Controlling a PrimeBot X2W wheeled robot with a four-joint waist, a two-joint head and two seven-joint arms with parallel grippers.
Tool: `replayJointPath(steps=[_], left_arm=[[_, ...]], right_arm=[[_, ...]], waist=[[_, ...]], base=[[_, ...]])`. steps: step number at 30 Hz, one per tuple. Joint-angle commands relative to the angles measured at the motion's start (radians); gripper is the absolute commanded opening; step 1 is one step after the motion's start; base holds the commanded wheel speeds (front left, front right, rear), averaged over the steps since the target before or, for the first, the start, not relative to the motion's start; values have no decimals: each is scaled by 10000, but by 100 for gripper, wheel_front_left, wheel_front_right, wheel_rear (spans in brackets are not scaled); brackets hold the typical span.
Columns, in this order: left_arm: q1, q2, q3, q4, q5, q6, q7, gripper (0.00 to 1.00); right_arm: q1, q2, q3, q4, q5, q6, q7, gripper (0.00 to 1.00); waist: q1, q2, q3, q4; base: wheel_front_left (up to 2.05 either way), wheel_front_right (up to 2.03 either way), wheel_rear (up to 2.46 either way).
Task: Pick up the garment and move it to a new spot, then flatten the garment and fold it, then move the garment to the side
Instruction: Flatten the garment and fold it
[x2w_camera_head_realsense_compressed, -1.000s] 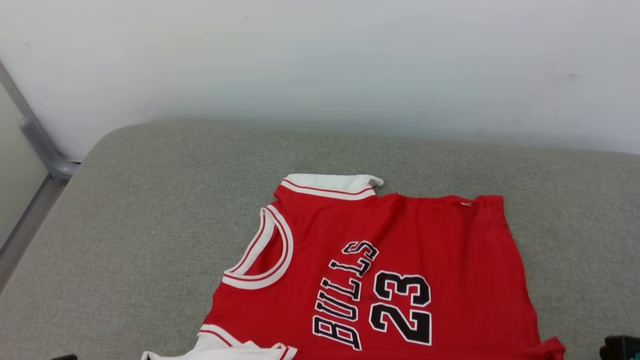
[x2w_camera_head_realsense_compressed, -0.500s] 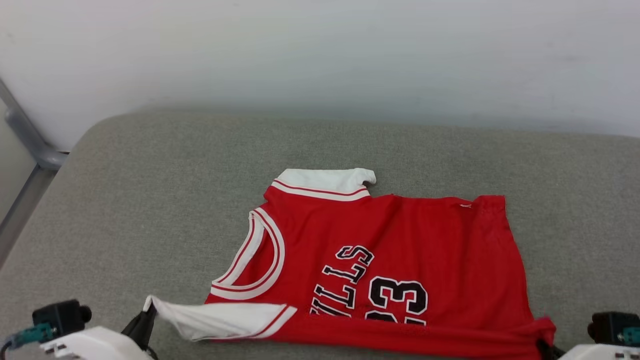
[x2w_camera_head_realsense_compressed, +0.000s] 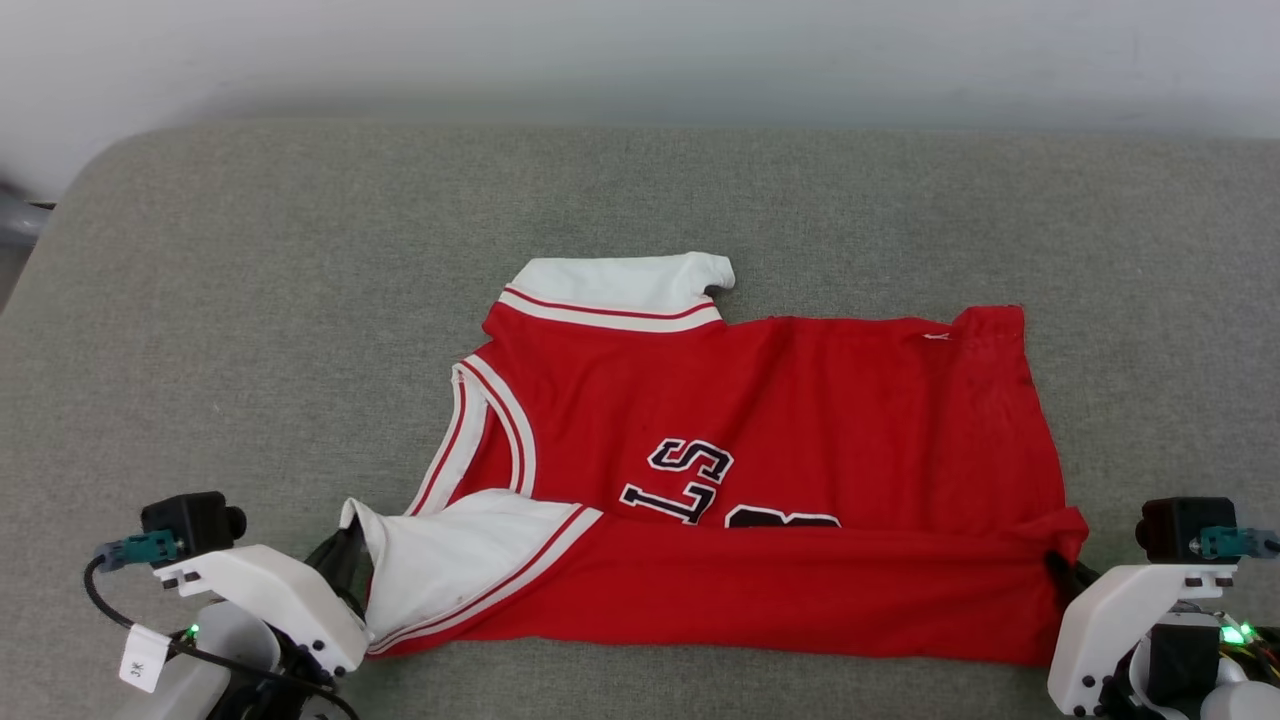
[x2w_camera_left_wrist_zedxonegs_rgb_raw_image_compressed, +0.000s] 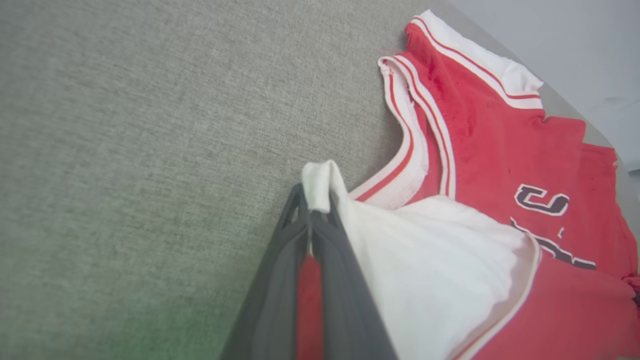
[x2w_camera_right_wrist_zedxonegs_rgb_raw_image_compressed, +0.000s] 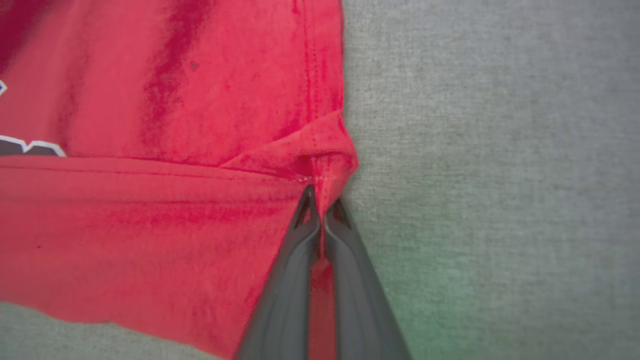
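Observation:
The garment (x2w_camera_head_realsense_compressed: 800, 400) is a red jersey with white sleeves and striped trim, lying on the grey cushion with its near edge folded up over the black lettering. My left gripper (x2w_camera_head_realsense_compressed: 345, 545) at the lower left is shut on the white sleeve's corner (x2w_camera_left_wrist_zedxonegs_rgb_raw_image_compressed: 315, 192). At the lower right, my right gripper (x2w_camera_head_realsense_compressed: 1060, 570) is shut on the red hem corner (x2w_camera_right_wrist_zedxonegs_rgb_raw_image_compressed: 325, 172). Both hold the near edge raised over the rest of the garment (x2w_camera_right_wrist_zedxonegs_rgb_raw_image_compressed: 175, 90). The far white sleeve (x2w_camera_head_realsense_compressed: 620, 285) lies flat.
The grey cushion (x2w_camera_head_realsense_compressed: 250, 300) spreads wide to the left, right and behind the garment. A pale wall (x2w_camera_head_realsense_compressed: 640, 50) runs along its far side. A metal bar (x2w_camera_head_realsense_compressed: 15, 215) shows at the far left edge.
The head camera has tilted down, so both grippers have come into view. The near edge of the garment has been carried farther away from me, covering the number and most of the lettering.

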Motion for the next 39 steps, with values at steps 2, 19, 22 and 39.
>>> replayJointPath(steps=[2,19,22,39], left_arm=[[-276,-207,-127,494,-71,-316,177,0],[-875,281,-148,1342,-32,-638,792,100],[-710,728,-328,715,-328,-525,1883,100],[275,703,-1332,-559,-1714,-121,5074,0]], right_arm=[[-151,38,107,367,49,-15,-282,49],[762,324,-18,-236,37,-12,-4498,100],[1002,375,-111,-579,-19,-14,-4494,100],[1004,448,-293,-1419,854,-12,-3363,100]], waist=[[-2,0,130,-42],[-2,0,-1057,-138],[-2,0,-1212,-257],[-2,0,-147,-878]], base=[[0,0,0],[0,0,0],[0,0,0],[0,0,0]])
